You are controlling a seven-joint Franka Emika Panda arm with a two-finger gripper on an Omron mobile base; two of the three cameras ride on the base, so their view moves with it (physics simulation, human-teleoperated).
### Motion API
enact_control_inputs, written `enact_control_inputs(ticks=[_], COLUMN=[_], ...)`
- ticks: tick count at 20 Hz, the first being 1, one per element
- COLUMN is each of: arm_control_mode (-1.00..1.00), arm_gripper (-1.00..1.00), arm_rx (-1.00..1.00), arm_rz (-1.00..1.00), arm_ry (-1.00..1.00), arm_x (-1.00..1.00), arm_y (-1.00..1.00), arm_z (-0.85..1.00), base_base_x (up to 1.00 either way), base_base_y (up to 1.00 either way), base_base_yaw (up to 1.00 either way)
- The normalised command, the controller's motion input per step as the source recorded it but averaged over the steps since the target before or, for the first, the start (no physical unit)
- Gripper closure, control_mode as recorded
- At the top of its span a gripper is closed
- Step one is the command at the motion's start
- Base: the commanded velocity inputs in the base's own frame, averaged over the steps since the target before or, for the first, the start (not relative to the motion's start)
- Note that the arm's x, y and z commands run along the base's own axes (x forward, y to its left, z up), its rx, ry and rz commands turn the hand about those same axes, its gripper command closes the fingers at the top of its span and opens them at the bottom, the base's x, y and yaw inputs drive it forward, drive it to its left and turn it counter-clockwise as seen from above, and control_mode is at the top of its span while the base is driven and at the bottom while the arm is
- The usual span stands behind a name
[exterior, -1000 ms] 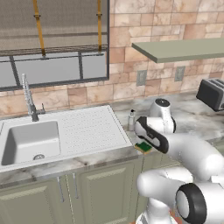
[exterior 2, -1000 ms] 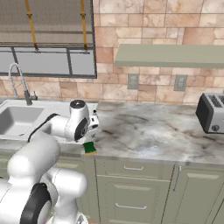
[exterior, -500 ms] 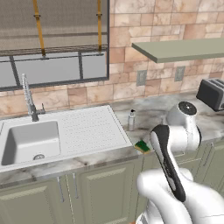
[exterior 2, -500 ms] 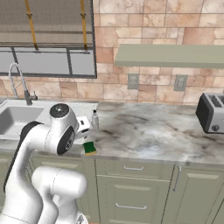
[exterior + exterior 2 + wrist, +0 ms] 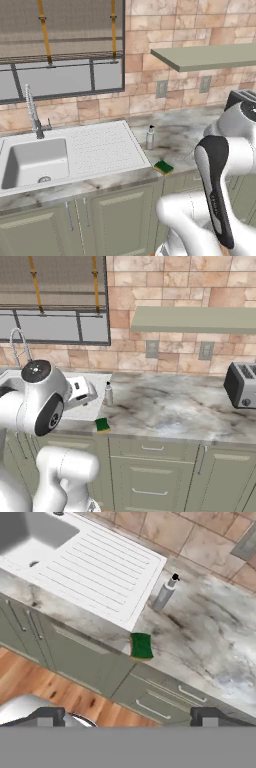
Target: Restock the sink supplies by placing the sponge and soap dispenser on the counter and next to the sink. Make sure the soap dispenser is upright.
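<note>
The sponge (image 5: 163, 167) (image 5: 102, 425) (image 5: 141, 645), green top up, lies at the front edge of the marble counter (image 5: 192, 134) (image 5: 175, 406) (image 5: 210, 637), just right of the ribbed drainboard. The grey soap dispenser (image 5: 150, 137) (image 5: 108, 394) (image 5: 165, 593) stands upright behind the sponge, beside the drainboard. The sink (image 5: 35, 161) (image 5: 30, 532) is to their left. My gripper (image 5: 127, 717) is open, drawn well back and high above the cabinet fronts, holding nothing, its fingertips (image 5: 46, 715) far apart.
A chrome spring faucet (image 5: 32, 112) (image 5: 19, 345) rises behind the basin. A toaster (image 5: 242, 385) (image 5: 242, 98) stands at the counter's far right under a wall shelf (image 5: 195, 320). My folded white arm (image 5: 220, 165) (image 5: 42, 398) fills the near foreground.
The arm has drawn back and up from the sponge and folded toward the base. The sponge and the soap dispenser have stayed where they were.
</note>
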Motion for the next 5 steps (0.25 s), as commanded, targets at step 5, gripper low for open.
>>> enact_control_inputs(ticks=[5], arm_control_mode=[-1.0], arm_gripper=[-1.0], arm_rx=[0.0], arm_rz=[-0.01], arm_ry=[-0.11], arm_x=[-0.33], arm_y=[0.0], arm_z=[0.18], base_base_x=[0.0], base_base_y=[0.0], base_base_yaw=[0.0])
